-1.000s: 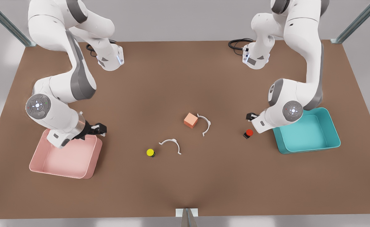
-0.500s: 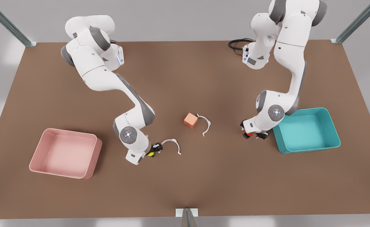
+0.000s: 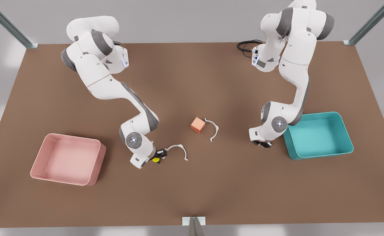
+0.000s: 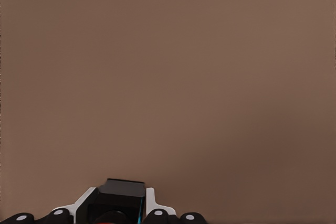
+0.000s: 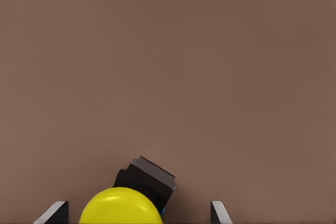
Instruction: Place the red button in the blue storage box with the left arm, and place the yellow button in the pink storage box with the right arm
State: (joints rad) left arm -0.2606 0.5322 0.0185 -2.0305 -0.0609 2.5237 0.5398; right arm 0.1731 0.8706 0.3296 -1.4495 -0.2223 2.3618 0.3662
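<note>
Down low on the brown bench: right hand (image 3: 157, 160) spread wide, tiny yellow-capped button (image 5: 122, 206) between its fingers, ready for pinching. Left hand (image 3: 261, 143) hugging tiny red-capped button's black base (image 4: 121, 196), grip unclear. Teal tray (image 3: 342, 124) just beside; pale pink tray (image 3: 92, 179) farther off.

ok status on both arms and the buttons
Right gripper open, straddling the yellow button. Left gripper down on the red button beside the blue storage box, grip unclear. White arc piece next to yellow button.
</note>
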